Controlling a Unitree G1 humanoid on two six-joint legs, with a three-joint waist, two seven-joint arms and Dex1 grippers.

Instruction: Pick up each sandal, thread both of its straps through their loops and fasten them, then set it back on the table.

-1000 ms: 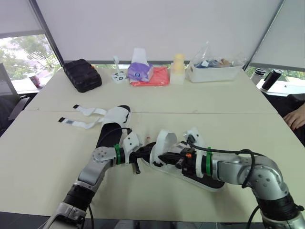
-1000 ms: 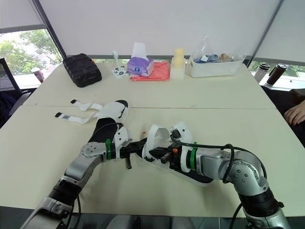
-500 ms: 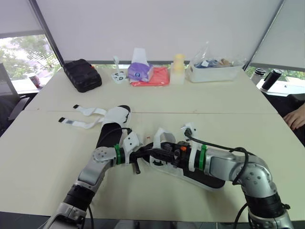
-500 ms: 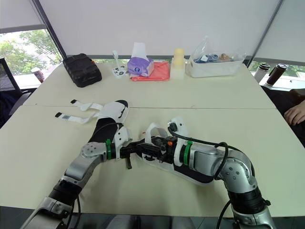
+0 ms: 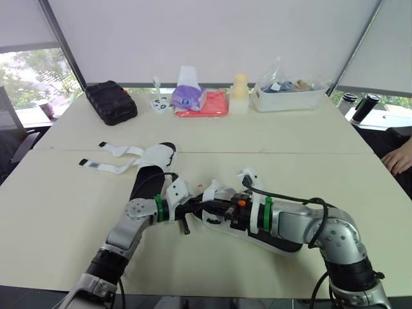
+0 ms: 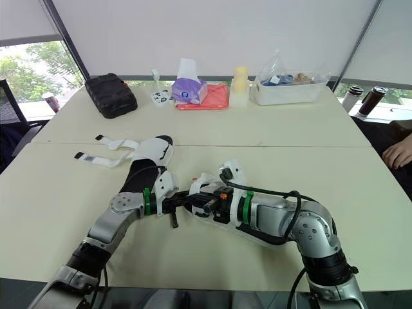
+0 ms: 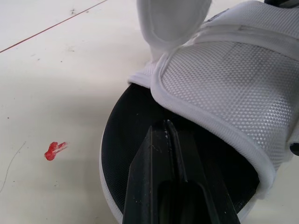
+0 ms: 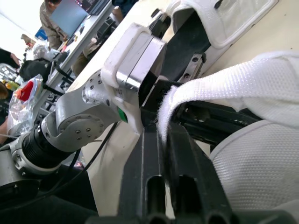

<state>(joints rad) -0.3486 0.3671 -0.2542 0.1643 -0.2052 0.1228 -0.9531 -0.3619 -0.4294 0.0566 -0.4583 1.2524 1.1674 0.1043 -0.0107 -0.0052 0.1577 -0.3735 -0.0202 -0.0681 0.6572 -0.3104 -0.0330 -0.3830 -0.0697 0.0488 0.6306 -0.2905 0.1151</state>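
Note:
Near the middle of the table lies a black-soled sandal (image 5: 286, 237) with a white mesh upper (image 7: 224, 93). My right gripper (image 5: 217, 210) is shut on its white strap (image 8: 205, 88), holding it over the toe. My left gripper (image 5: 192, 207) meets it at the toe, fingers (image 7: 154, 158) shut and lying on the black insole (image 7: 126, 140) under the upper's edge. A second sandal (image 5: 153, 168) rests further left, its two white straps (image 5: 106, 158) lying loose and stretched out to the left.
Along the far edge stand a black pouch (image 5: 111, 101), a tissue box (image 5: 189, 96), a red cloth (image 5: 207, 107), a pale bottle (image 5: 240, 93) and a clear bin (image 5: 290, 94). A person's hand (image 5: 400, 158) rests at the right. A red mark (image 7: 55, 150) is by the toe.
My right gripper has moved left with the strap, pulling it over the toe, close to the left gripper. The left gripper has stayed put.

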